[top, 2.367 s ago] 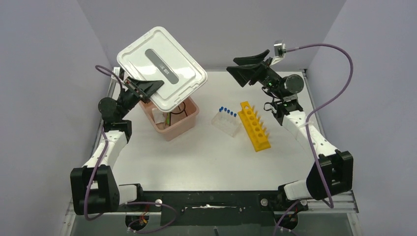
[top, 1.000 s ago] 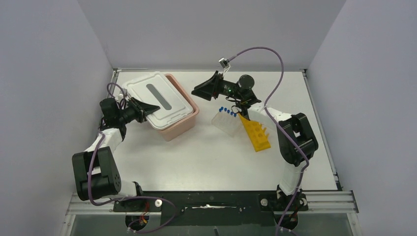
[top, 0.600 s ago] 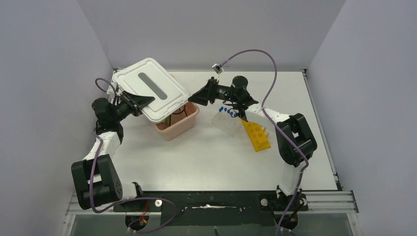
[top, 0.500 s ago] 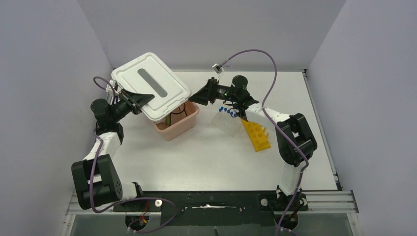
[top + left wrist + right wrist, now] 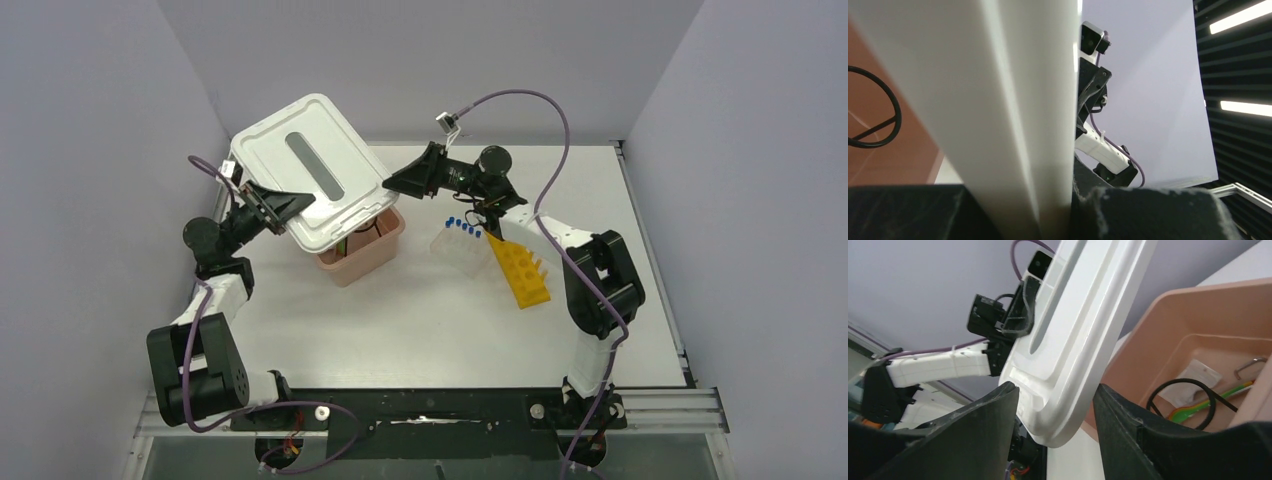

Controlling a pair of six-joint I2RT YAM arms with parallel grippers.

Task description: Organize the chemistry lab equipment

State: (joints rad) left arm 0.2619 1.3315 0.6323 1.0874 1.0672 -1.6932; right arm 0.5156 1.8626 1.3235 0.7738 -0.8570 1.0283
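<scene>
My left gripper [image 5: 283,203] is shut on the near-left edge of the white lid [image 5: 312,170] and holds it tilted up above the pink tub [image 5: 383,243]. In the left wrist view the lid's edge [image 5: 1023,100] fills the gap between the jaws. My right gripper [image 5: 398,180] is open, its fingers either side of the lid's corner [image 5: 1068,405] with a gap on each side. Inside the tub [image 5: 1158,340] lie a black wire ring [image 5: 1188,395], green and yellow sticks [image 5: 1210,402] and metal tongs [image 5: 1250,365]. The clear tube rack [image 5: 460,248] with blue-capped tubes and the yellow holed rack [image 5: 520,268] stand on the table.
A white packet [image 5: 1199,375] also lies in the tub. The two racks stand right of the tub, below the right arm's forearm [image 5: 540,228]. Grey walls close in on both sides and at the back.
The lid lay low over the tub a second ago; the left arm has since raised and tilted it. The right gripper has moved to the lid's right corner and its jaws have narrowed.
</scene>
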